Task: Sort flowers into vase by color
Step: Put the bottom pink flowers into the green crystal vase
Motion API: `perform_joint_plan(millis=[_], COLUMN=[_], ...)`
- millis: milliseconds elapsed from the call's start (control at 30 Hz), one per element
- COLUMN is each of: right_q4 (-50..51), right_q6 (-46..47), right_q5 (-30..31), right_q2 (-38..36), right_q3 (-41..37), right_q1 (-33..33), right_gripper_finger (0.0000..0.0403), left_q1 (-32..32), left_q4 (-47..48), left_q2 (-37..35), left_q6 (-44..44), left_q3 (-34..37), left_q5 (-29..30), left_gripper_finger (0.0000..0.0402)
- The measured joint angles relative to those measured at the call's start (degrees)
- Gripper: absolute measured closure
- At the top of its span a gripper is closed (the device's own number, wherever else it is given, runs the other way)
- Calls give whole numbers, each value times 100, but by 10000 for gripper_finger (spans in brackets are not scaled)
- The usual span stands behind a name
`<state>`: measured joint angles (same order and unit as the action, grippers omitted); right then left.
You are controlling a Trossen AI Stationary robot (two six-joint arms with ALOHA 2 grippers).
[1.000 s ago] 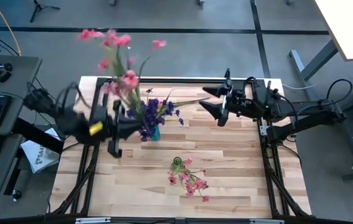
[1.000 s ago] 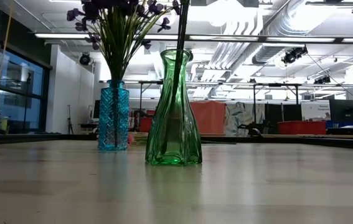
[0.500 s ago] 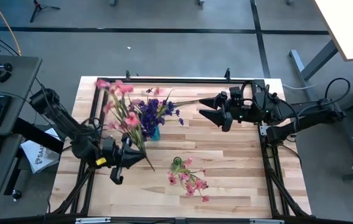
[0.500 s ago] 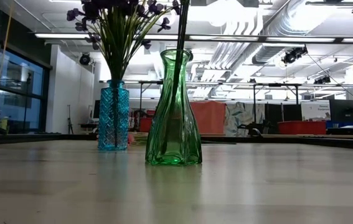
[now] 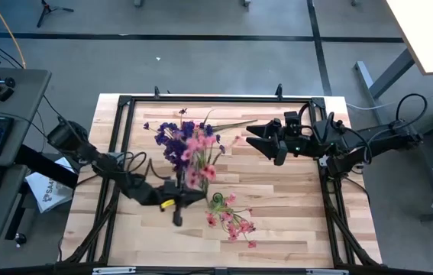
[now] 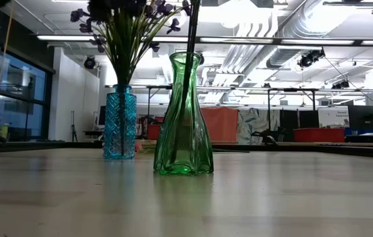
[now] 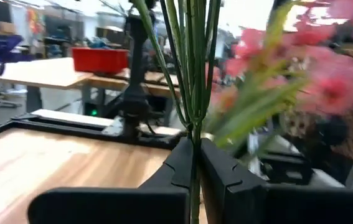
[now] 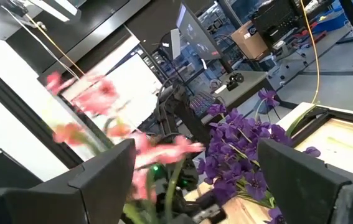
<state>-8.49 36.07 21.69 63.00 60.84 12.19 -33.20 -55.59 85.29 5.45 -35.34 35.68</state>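
Two vases are already in use: the blue vase (image 6: 120, 122) holds the purple flowers (image 5: 172, 138) toward the table's far side, and the green vase (image 6: 183, 116), nearer the front, holds pink flowers (image 5: 231, 220) that lean out over the boards. The left gripper (image 5: 178, 205) is clamped on the green stems of a pink sprig (image 5: 198, 156), and the left wrist view shows its fingers (image 7: 179, 165) pinching the stems low down so the blossoms stand clear above. That low hold, I judge, leaves the stem ends free to go into the green vase's narrow mouth, since that vase takes the pink; the sprig now hangs between the two vases, its blossoms overlapping the purple bunch from above. The right gripper (image 5: 266, 139) waits over the table's far right part with its fingers spread and nothing between them. The table (image 5: 292, 198) is pale wooden planking inside a black frame, set in a workshop with a grey floor, bright ceiling lights and a keyboard desk (image 5: 2, 114) to the left
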Motion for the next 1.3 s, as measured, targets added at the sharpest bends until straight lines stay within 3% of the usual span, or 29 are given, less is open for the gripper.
perform_joint_plan(millis=[267, 567, 900, 1067, 1300], right_q4=[7, 17, 59, 62, 76], right_q6=[-33, -203, -203, -203, -310], right_q5=[20, 17, 13, -4, -11], right_q2=[0, 0, 0, 0, 0], right_q3=[0, 0, 0, 0, 0], right_q1=[-2, -2, -4, -5, -7], right_gripper_finger=[73, 73, 73, 73, 73], left_q1=[537, 820, 849, 849, 811], left_q4=[-783, -684, -599, -64, 290], left_q2=[504, 714, 1052, 1043, 1043], left_q6=[-109, 91, -9, 197, 633], left_q3=[-45, -45, -45, -45, -45], left_q5=[-76, -909, -946, -963, -1129], left_gripper_finger=[401, 401, 391, 360, 276])
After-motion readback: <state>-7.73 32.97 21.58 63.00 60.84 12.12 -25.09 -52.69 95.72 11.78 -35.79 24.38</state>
